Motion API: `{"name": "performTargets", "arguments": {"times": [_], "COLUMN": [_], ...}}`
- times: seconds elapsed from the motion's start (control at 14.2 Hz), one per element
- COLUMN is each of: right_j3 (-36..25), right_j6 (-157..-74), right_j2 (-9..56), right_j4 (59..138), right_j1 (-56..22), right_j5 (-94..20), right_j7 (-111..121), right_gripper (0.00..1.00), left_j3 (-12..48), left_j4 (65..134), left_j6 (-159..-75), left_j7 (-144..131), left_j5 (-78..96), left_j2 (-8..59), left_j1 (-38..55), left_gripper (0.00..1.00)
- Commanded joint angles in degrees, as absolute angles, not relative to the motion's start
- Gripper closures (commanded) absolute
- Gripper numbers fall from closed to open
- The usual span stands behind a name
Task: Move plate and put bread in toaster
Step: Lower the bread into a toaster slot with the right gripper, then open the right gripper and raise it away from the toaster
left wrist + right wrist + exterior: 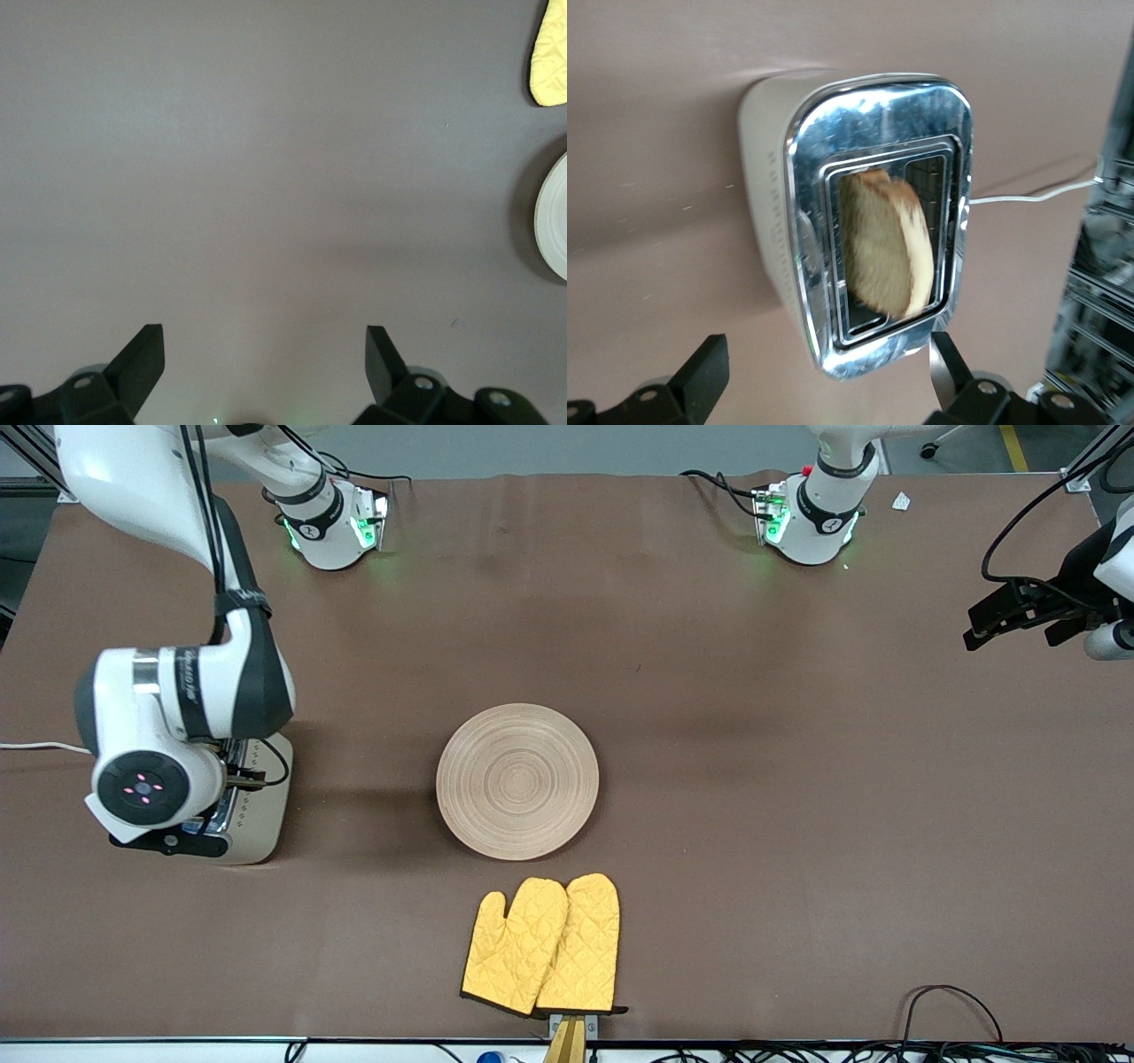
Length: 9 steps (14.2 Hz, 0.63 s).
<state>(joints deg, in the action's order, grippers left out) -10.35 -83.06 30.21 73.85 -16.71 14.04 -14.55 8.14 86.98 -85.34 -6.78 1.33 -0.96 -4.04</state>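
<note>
Resting in a slot of the toaster (859,221), the bread (884,243) leans at a tilt, its upper part proud of the chrome top.

- Risk: the slice could stay wedged on the slot's edge instead of dropping fully, because it sits askew; a nudge from the right end effector (824,372) on its way up could tip it out.
- Right end effector: directly over the toaster, fingers spread wide on either side, gripping nothing.
- Left end effector (266,359): fingers apart and empty, over bare desk (797,779) toward the left arm's end; this arm waits.
- Bread: brown slice, darker crust, speckled tan face.
- Toaster: cream-beige sides, shiny chrome top, white cord; stands toward the right arm's end of the desk, largely hidden under the right arm in the front view.
- Plate (517,781): round, pale wood, ring grooves; lies mid-desk, empty.
- Yellow oven mitts (542,944): nearer the front camera than the plate.
</note>
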Motion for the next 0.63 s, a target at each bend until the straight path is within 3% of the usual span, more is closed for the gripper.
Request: {"name": "performTargets", "arguments": {"times": [0.0,0.21,0.56], "right_j3": [-9.58,-9.58,-9.58], "right_j6": [-83.32,-82.80,-86.12], "right_j2": [24.36,19.09,4.51], "right_j4": [75.85,76.38,87.69], "right_j1": [-12.58,-7.75,-3.78], "right_j5": [8.02,2.49,-3.25], "right_j7": [-8.20,0.59,2.37], "right_gripper": [0.00,0.00,0.00], "left_j3": [8.53,8.61,10.45], "left_j4": [86.75,86.75,87.97], "left_j6": [-84.38,-84.11,-84.02], "left_j7": [-6.77,-7.21,-7.03], "left_j5": [0.35,0.35,-1.66], "left_j2": [-1.67,-1.93,-3.42], "left_j1": [-4.13,-3.96,-3.87], "left_gripper": [0.00,0.00,0.00]}}
